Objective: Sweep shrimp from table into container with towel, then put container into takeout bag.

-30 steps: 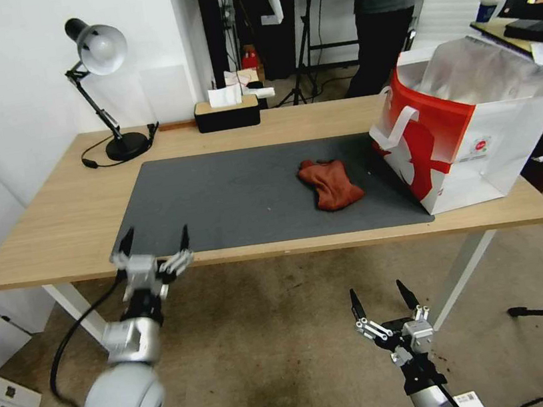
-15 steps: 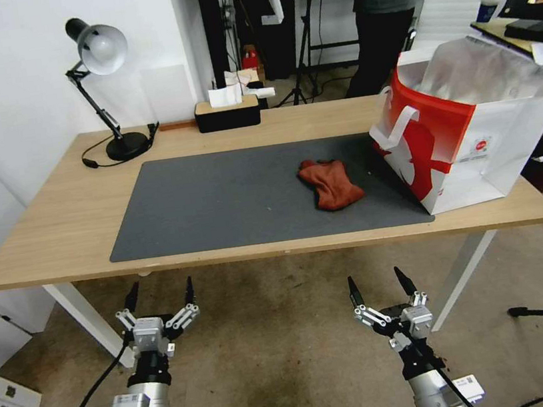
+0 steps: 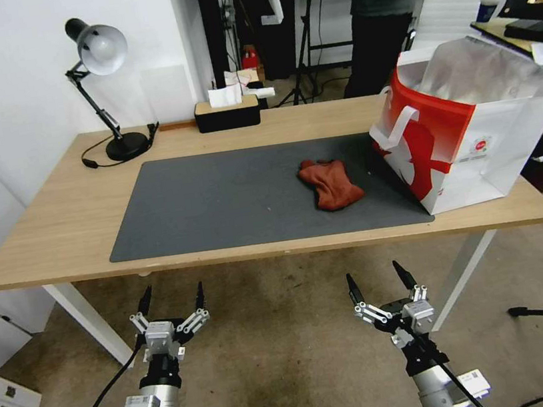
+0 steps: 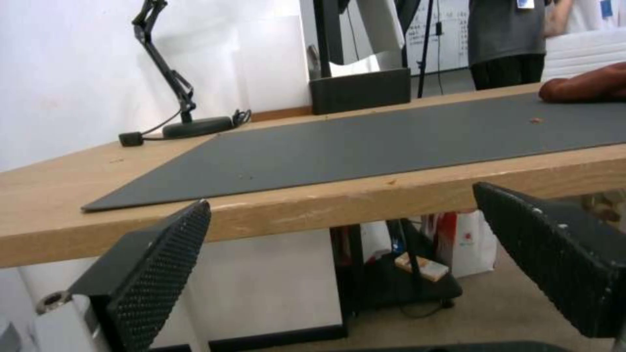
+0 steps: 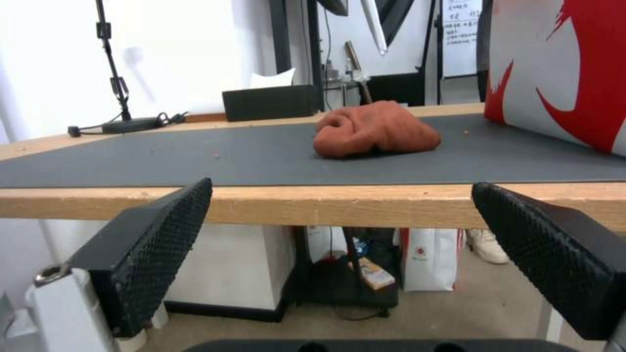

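Head: left gripper (image 3: 172, 298) and right gripper (image 3: 377, 281) low before desk (image 3: 52, 221), fingers spread, empty. Towel (image 3: 331, 184) on mat (image 3: 231, 202) beside takeout bag (image 3: 470, 128). Wrists: same desk edge, towel (image 5: 375, 129). Looks finished; next, probably nothing beyond parking.

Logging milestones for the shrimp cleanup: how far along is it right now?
Looks finished or nearly so. Done: no shrimp heap on the table, only a few crumbs on the grey mat; the towel lies bunched on the mat beside the takeout bag. Whether the bowl is inside the bag cannot be seen. In hand: nothing; left gripper and right gripper hang open below the table edge. Left: nothing evident.
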